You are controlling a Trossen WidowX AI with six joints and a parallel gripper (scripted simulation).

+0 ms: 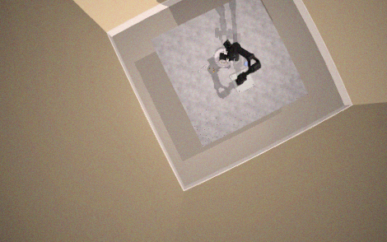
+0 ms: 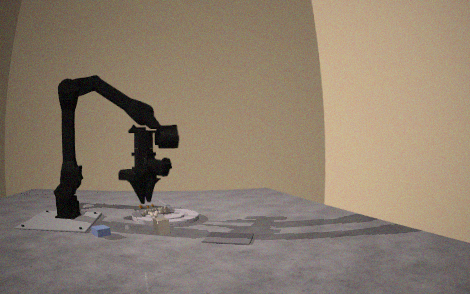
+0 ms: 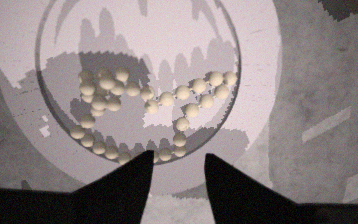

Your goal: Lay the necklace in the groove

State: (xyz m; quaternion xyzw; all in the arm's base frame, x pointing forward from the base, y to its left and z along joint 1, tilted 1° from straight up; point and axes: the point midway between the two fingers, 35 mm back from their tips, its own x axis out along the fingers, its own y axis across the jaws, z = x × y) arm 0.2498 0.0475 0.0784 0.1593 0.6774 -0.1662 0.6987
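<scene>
The pearl bead necklace (image 3: 150, 105) (image 2: 155, 214) lies on the round bead board (image 3: 255, 125) (image 2: 189, 216) (image 1: 219, 62). Part of the strand follows the curved groove (image 3: 237, 75) at the lower left. The rest is bunched at the upper left and crosses the middle of the board in a loose loop. My gripper (image 3: 179, 159) (image 2: 145, 199) (image 1: 226, 53) hangs just above the near rim of the board, pointing down. Its fingers stand partly apart with nothing between them. The nearest beads lie just beyond the fingertips.
A small blue block (image 2: 100, 230) lies near the arm's white base plate (image 2: 50, 221) (image 1: 245, 86). A small beige block (image 2: 161, 226) stands in front of the board. A flat grey plate (image 2: 227, 240) lies to the right of it.
</scene>
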